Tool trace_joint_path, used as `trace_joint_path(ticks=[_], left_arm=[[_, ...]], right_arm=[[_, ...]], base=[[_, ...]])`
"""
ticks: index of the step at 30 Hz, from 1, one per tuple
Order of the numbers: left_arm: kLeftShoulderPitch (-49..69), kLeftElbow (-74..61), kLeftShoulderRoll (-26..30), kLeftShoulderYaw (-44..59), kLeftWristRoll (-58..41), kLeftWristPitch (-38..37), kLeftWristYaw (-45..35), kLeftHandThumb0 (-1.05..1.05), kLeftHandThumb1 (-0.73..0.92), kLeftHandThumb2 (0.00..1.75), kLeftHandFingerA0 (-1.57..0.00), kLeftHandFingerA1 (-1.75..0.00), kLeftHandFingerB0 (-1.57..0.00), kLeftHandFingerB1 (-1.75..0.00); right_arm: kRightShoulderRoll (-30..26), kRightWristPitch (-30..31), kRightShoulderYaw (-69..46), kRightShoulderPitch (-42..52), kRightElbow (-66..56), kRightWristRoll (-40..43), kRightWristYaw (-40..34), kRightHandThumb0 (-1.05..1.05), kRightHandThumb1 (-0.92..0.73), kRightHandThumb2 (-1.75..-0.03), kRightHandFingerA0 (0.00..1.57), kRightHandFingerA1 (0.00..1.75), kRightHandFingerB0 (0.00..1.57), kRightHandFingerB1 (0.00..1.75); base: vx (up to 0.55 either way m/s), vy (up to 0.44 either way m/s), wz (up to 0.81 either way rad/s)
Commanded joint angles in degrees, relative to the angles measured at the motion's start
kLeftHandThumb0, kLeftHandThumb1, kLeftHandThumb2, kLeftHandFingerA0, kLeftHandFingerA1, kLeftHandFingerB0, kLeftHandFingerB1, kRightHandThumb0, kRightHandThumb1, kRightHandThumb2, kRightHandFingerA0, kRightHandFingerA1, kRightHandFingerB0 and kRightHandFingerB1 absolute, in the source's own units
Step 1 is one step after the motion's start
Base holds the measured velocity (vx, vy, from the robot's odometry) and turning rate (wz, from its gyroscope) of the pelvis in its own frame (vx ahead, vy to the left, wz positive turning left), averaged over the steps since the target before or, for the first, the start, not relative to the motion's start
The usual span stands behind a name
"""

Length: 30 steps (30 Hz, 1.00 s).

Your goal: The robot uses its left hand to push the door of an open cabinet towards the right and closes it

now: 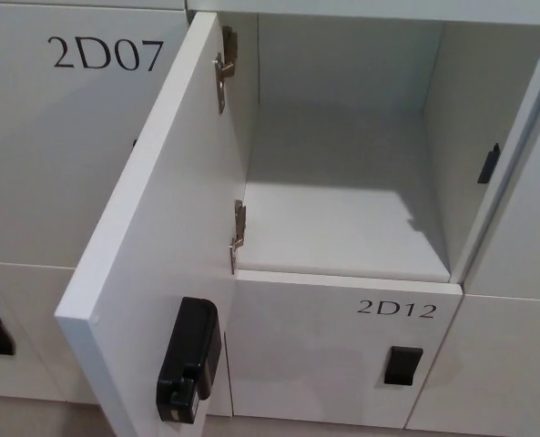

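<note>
White cabinet door [151, 246] stands wide open on its hinges; no robot fingers show.

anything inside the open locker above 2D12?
The open compartment looks empty: bare white floor and walls, two hinges on the left side, a black latch piece on the right wall. The open door hides part of the left wall.

The door [160, 246] is plain white, and the black lock box [189, 360] sits on its inner face toward six o'clock. The open cabinet [342, 182] is white inside, greying in shadow at twelve o'clock. Two hinges [224, 68] are dull silver metal. The labels 2D07 [106, 53] and 2D12 [395, 309] are black lettering on white fronts. The slot [402, 365] below 2D12 is black.
</note>
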Motion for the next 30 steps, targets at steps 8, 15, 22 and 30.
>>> trace_joint_path(ticks=[8,15,22,30], left_arm=[[-2.6,3.1,2.6,0.5,-0.5,-10.9,2.1,-0.71,0.89,0.68,-0.36,-0.34,-0.26,-0.30],[-8.1,1.8,2.1,0.1,-0.5,-11.9,2.5,-0.71,0.88,0.68,-0.29,-0.32,-0.21,-0.28],[-19.0,-6.9,3.5,-6.3,6.8,-10.9,6.2,-0.68,0.90,0.67,-0.26,-0.31,-0.22,-0.29],[-31.2,-26.2,0.6,-15.0,13.6,-2.3,1.2,-0.65,0.89,0.67,-0.32,-0.37,-0.25,-0.31]], right_arm=[[-0.5,-6.4,-0.7,-3.9,3.8,-0.1,-3.3,-0.60,-0.88,-0.66,0.37,0.38,0.29,0.32],[-1.2,-6.7,-0.4,-5.1,4.6,-0.4,-3.0,-0.59,-0.89,-0.66,0.39,0.39,0.29,0.33],[-1.2,-6.4,-0.7,-5.5,4.9,-0.1,-2.9,-0.59,-0.89,-0.66,0.38,0.39,0.28,0.33],[-1.1,-5.9,-0.1,-5.6,5.0,-0.7,-3.7,-0.59,-0.89,-0.66,0.40,0.40,0.30,0.34]], base=[[0.00,0.000,0.00],[0.00,0.000,0.00],[0.00,0.000,0.00],[0.00,0.000,0.00]])
